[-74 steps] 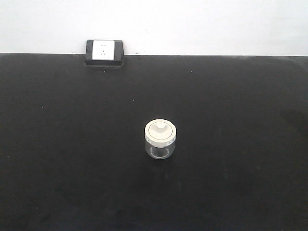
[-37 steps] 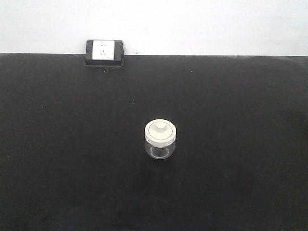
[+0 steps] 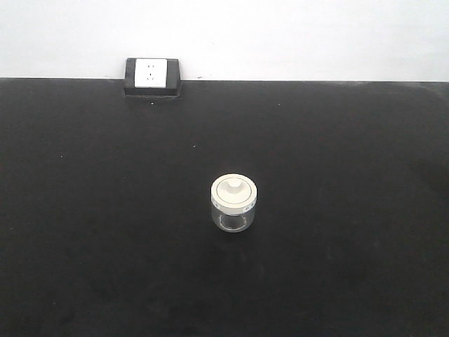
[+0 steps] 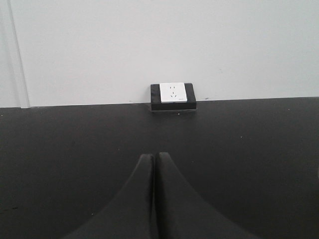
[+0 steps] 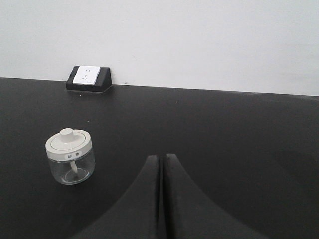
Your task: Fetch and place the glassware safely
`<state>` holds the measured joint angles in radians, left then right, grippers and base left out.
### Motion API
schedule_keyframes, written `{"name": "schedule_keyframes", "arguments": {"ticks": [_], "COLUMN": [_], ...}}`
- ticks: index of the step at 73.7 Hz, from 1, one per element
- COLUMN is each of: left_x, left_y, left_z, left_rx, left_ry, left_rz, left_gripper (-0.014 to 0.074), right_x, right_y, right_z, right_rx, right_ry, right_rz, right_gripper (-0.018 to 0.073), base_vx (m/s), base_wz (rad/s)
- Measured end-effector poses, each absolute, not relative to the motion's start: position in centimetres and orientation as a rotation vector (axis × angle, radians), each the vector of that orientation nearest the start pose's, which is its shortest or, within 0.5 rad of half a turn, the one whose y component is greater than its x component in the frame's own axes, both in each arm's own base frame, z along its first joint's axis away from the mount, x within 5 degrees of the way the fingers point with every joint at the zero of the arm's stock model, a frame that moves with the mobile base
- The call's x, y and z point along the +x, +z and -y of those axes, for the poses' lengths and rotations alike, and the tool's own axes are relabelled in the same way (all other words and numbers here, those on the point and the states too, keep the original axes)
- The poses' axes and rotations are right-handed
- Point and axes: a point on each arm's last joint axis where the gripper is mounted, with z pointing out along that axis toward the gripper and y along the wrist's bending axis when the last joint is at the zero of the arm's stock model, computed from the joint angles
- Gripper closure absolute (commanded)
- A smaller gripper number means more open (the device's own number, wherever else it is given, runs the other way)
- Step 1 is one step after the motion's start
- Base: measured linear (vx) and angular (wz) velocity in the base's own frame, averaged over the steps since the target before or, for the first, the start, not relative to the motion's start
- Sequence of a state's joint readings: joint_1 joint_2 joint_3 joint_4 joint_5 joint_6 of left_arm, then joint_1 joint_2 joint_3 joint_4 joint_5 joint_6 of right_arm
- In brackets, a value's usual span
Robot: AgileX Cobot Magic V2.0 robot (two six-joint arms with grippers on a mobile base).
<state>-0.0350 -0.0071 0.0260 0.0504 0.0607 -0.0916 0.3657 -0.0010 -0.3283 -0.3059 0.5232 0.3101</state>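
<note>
The glassware, a small squat clear jar (image 3: pixel 233 203) with a cream-white knobbed lid, stands upright near the middle of the black table (image 3: pixel 84 210). The right wrist view shows the jar (image 5: pixel 70 157) to the left of my right gripper (image 5: pixel 162 157), well apart from it. That gripper is shut with nothing between its black fingers. My left gripper (image 4: pixel 153 156) is shut too and empty, pointing toward the back wall; the jar does not show in its view. Neither gripper appears in the front view.
A white wall socket in a black box (image 3: pixel 151 76) sits at the table's back edge against the pale wall, also seen as the socket (image 4: pixel 173 95) and the socket (image 5: pixel 86 76) from the wrists.
</note>
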Motion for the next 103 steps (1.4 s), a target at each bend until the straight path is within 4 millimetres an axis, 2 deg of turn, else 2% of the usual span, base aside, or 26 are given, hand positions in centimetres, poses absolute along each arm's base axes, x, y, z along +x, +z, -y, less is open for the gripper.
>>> {"name": "schedule_keyframes", "arguments": {"ticks": [22, 39, 55, 69, 82, 103], "left_x": [5.7, 5.7, 5.7, 5.7, 5.7, 5.7], "left_y": [19.9, 19.9, 19.9, 19.9, 19.9, 19.9], "left_z": [0.2, 0.2, 0.2, 0.2, 0.2, 0.2], "left_rx": [-0.007, -0.007, -0.007, -0.007, -0.007, -0.007], "left_ry": [-0.058, -0.058, -0.058, -0.058, -0.058, -0.058], "left_rz": [-1.563, -1.563, -1.563, -1.563, -1.563, -1.563], "left_gripper": [0.0603, 0.0603, 0.0603, 0.0603, 0.0603, 0.0603], "right_x": [3.1, 3.3, 4.8, 5.6, 5.7, 5.7], "right_y": [27.5, 26.7, 22.8, 19.8, 20.1, 20.2], "right_z": [0.3, 0.3, 0.4, 0.3, 0.2, 0.1], "right_rx": [-0.145, -0.001, 0.055, 0.049, 0.057, 0.042], "right_ry": [0.179, 0.134, 0.001, -0.009, 0.020, 0.010], "right_rz": [-1.653, -1.666, -1.644, -1.600, -1.539, -1.533], "right_gripper": [0.0567, 0.0567, 0.0567, 0.0567, 0.0567, 0.0567], "base_vx": [0.00, 0.00, 0.00, 0.00, 0.00, 0.00], "base_wz": [0.00, 0.00, 0.00, 0.00, 0.00, 0.00]}}
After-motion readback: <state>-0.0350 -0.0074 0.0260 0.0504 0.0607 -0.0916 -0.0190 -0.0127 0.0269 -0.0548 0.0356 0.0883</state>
